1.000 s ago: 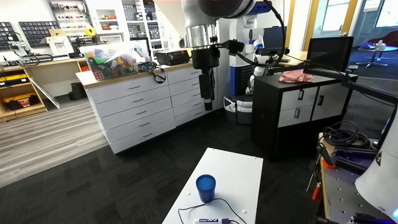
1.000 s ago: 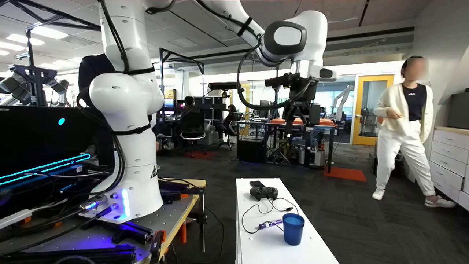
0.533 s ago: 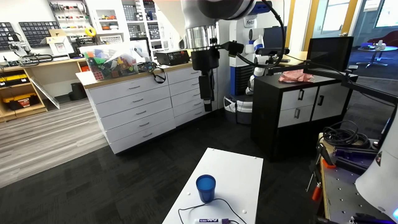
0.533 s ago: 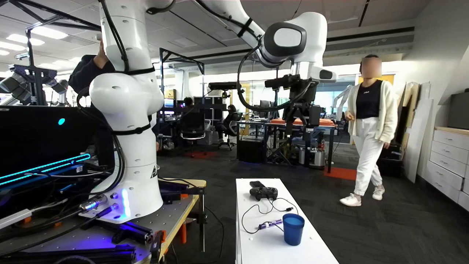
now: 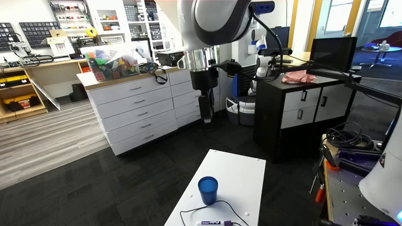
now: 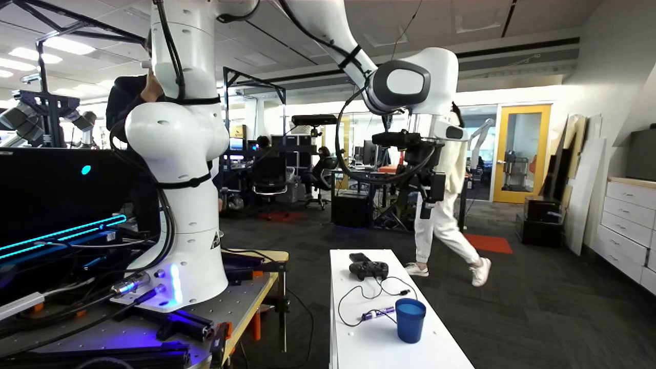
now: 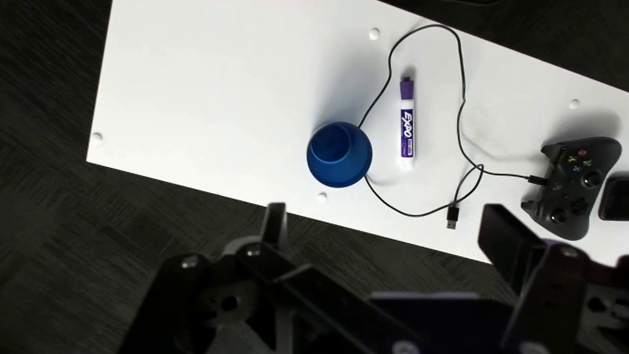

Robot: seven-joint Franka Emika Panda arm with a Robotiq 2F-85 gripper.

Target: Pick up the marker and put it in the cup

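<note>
So the Expo marker (image 7: pixel 407 125) is lying on a white table (image 7: pixel 221 88), near the upright blue cup (image 7: pixel 356 167) but apart from it. A thin black cable (image 7: pixel 461 101) loops around the marker and plugs into a black game controller (image 7: pixel 572 187). The gripper (image 7: pixel 383 216) hangs higher than the table, jaws spread really wide. Past that, the room's got dark carpet (image 5: pixel 94 188), white drawers (image 5: pixel 141 116) with a clear bin (image 5: pixel 113 62) of colourful bits on top, and a yellow door (image 6: pixel 521 154).

Stuff that's tricky to see: in an exterior view the marker (image 5: pixel 212 223) is cropped at the bottom edge. The cup covers a bit of the cable in the wrist view, and some dark slab (image 7: pixel 616 196) at the right edge is cut off, can't tell what. The arm (image 6: pixel 177 133) blocks most of someone in dark clothes (image 6: pixel 123 95), plus much of the upper half of a person in white trousers (image 6: pixel 451 230).
</note>
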